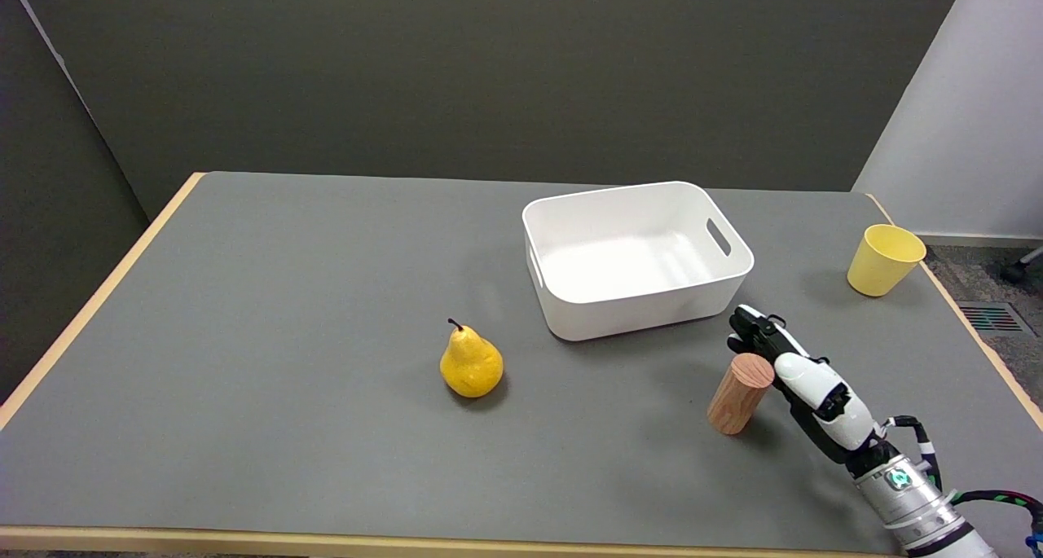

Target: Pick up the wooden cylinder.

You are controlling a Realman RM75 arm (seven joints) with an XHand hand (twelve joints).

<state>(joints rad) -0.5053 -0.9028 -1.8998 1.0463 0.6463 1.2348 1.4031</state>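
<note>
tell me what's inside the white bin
Nothing shows inside the white bin: its floor and far walls look bare. The near wall hides a thin strip of floor just behind it, so that strip cannot be checked.

The right hand (794, 371) has black fingers and smooth white shells on its back. Behind the hand sits a shiny silver wrist ring (904, 493) with a small green glowing mark. Black cables (925, 440) loop beside that ring, and one has red and green bits.
</note>
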